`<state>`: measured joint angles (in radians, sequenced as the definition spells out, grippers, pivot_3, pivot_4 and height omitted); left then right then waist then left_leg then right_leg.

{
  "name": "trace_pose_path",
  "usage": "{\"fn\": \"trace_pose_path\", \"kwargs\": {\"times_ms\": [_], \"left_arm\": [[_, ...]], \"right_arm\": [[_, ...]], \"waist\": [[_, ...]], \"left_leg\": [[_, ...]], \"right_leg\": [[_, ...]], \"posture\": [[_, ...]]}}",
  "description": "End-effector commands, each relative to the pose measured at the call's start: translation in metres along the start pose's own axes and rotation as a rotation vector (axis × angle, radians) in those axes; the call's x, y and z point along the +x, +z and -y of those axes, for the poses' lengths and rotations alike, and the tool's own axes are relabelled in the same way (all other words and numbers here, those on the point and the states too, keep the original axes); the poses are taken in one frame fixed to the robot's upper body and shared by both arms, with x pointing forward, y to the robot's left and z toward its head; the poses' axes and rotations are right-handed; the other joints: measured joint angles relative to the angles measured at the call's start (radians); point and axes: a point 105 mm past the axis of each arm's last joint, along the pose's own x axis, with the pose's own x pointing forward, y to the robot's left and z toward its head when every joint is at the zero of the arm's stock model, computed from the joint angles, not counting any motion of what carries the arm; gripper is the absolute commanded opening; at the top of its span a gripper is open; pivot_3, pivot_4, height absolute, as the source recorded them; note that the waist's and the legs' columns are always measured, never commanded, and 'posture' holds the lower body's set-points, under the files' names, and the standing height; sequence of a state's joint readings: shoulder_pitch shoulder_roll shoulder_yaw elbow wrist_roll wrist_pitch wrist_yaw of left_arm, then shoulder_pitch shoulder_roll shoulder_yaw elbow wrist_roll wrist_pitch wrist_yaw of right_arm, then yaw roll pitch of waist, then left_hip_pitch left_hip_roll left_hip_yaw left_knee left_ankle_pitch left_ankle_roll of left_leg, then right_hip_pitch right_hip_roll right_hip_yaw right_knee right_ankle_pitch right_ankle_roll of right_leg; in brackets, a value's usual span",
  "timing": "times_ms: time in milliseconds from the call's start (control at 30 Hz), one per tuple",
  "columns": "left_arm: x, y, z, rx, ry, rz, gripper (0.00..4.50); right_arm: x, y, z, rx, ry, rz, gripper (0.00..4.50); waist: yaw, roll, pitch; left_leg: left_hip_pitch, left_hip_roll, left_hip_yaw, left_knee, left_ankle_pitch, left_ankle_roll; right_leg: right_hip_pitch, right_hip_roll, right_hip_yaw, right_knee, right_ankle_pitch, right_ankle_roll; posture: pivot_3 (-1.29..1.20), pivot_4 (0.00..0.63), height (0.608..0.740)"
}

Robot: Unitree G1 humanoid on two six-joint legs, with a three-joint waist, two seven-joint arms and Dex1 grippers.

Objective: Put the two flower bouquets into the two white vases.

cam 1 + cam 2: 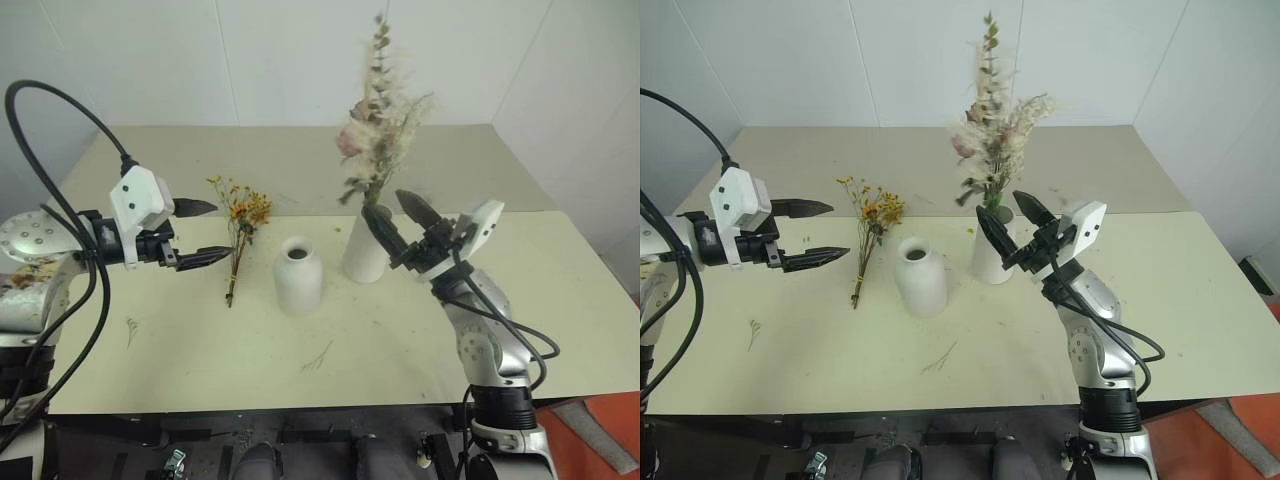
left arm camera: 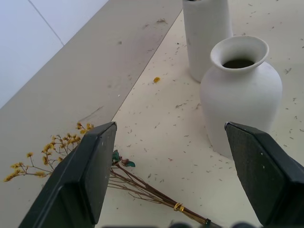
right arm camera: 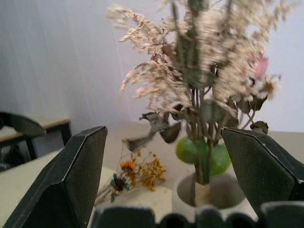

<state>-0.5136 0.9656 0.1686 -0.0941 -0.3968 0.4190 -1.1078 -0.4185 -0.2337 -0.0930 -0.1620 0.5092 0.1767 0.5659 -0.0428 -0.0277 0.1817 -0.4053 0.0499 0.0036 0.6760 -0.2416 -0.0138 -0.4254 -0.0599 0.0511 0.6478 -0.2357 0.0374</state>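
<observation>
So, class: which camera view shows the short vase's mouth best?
The left wrist view: the short vase is close, its open mouth and dark inside plain. Both eye views show it whole but small, beside the yellow bouquet.

Whites, creams and one spot of orange on your pale counter [image 1: 420,340].

You had two matte white vases: the short bottle-shaped one [image 1: 299,275] and the taller one [image 1: 365,250], which carried the bunch of dusty pink roses, cream sprigs and green leaves [image 1: 380,120]. The thin bunch [image 1: 240,225] showed yellow-orange blooms on brown stems. The counter was pale cream-yellow in front, beige behind, flecked with dark specks. Your left pincer [image 1: 195,233] and right pincer [image 1: 395,215] had black fingers on white housings.
</observation>
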Motion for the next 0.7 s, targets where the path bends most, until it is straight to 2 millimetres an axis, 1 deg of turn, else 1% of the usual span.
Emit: {"fn": "trace_pose_path", "kwargs": {"times_ms": [33, 100, 200, 233, 333, 400, 433, 533, 633, 700], "left_arm": [[-0.014, -0.005, -0.016, -0.066, 0.137, -0.069, 3.95], [-0.018, -0.016, -0.023, -0.122, 0.237, -0.138, 3.95], [-0.022, -0.029, -0.027, -0.12, 0.36, -0.227, 3.95], [-0.022, -0.03, -0.025, -0.115, 0.379, -0.232, 3.95], [-0.016, -0.021, -0.019, -0.193, 0.436, -0.143, 3.95], [-0.01, -0.028, -0.017, -0.249, 0.458, -0.186, 3.95], [-0.006, -0.035, -0.016, -0.283, 0.454, -0.237, 3.95], [0.007, -0.05, -0.014, -0.391, 0.426, -0.326, 3.95], [0.026, -0.071, -0.013, -0.477, 0.403, -0.421, 3.95], [0.039, -0.077, -0.014, -0.53, 0.393, -0.429, 3.95]], "right_arm": [[-0.005, 0.021, 0.008, -0.052, -0.029, 0.028, 4.47], [-0.013, 0.029, 0.014, -0.12, -0.016, -0.023, 4.47], [-0.027, 0.038, 0.022, -0.221, 0.033, -0.155, 4.47], [-0.03, 0.042, 0.023, -0.239, 0.05, -0.189, 4.47], [-0.04, 0.05, 0.024, -0.27, 0.118, -0.327, 4.47], [-0.047, 0.053, 0.015, -0.307, 0.213, -0.412, 4.47], [-0.052, 0.054, 0.009, -0.315, 0.275, -0.457, 4.47], [-0.061, 0.056, -0.008, -0.353, 0.412, -0.526, 4.47], [-0.062, 0.056, -0.017, -0.355, 0.456, -0.56, 4.47], [-0.062, 0.056, -0.018, -0.35, 0.456, -0.56, 4.47]], "waist": [[-0.001, 0.0, 0.0], [0.0, 0.0, 0.0], [0.008, 0.0, 0.0], [0.01, 0.0, 0.0], [0.02, -0.001, 0.0], [0.025, -0.001, 0.0], [0.026, -0.001, 0.0], [0.028, -0.002, 0.0], [0.028, -0.002, 0.0], [0.029, -0.002, 0.0]], "left_leg": [[0.0, 0.0, 0.0, 0.0, 0.0, 0.0], [0.0, 0.0, 0.0, 0.0, 0.0, 0.0], [-0.001, 0.0, 0.0, 0.0, 0.0, 0.0], [-0.001, 0.0, 0.0, 0.0, 0.0, 0.0], [-0.001, 0.0, 0.0, 0.0, 0.0, 0.0], [0.0, 0.0, 0.0, 0.001, 0.0, 0.0], [0.001, 0.0, 0.0, 0.001, 0.0, 0.0], [0.002, 0.0, -0.001, 0.0, 0.0, 0.0], [0.002, -0.001, -0.001, 0.001, 0.0, 0.0], [0.001, -0.001, -0.001, 0.001, 0.0, 0.0]], "right_leg": [[0.0, 0.0, 0.0, 0.0, 0.0, 0.0], [0.0, 0.0, 0.0, 0.0, 0.0, 0.0], [0.0, 0.0, 0.0, -0.001, 0.0, 0.0], [0.0, 0.0, 0.0, -0.001, 0.0, 0.0], [0.0, 0.0, 0.0, -0.001, 0.0, 0.0], [0.002, 0.0, -0.001, -0.001, 0.0, 0.0], [0.002, 0.0, 0.0, -0.001, 0.0, 0.0], [0.003, 0.0, 0.0, -0.001, 0.0, 0.0], [0.003, 0.0, 0.0, -0.001, 0.0, 0.0], [0.003, 0.0, 0.0, -0.001, 0.0, 0.0]], "posture": [[0.0, 0.15, 0.74], [0.0, 0.15, 0.74], [0.0, 0.15, 0.74], [0.0, 0.15, 0.74], [0.0, 0.15, 0.74], [0.0, 0.15, 0.74], [0.0, 0.15, 0.74], [0.0, 0.15, 0.74], [0.0, 0.15, 0.74], [0.0, 0.15, 0.74]]}}
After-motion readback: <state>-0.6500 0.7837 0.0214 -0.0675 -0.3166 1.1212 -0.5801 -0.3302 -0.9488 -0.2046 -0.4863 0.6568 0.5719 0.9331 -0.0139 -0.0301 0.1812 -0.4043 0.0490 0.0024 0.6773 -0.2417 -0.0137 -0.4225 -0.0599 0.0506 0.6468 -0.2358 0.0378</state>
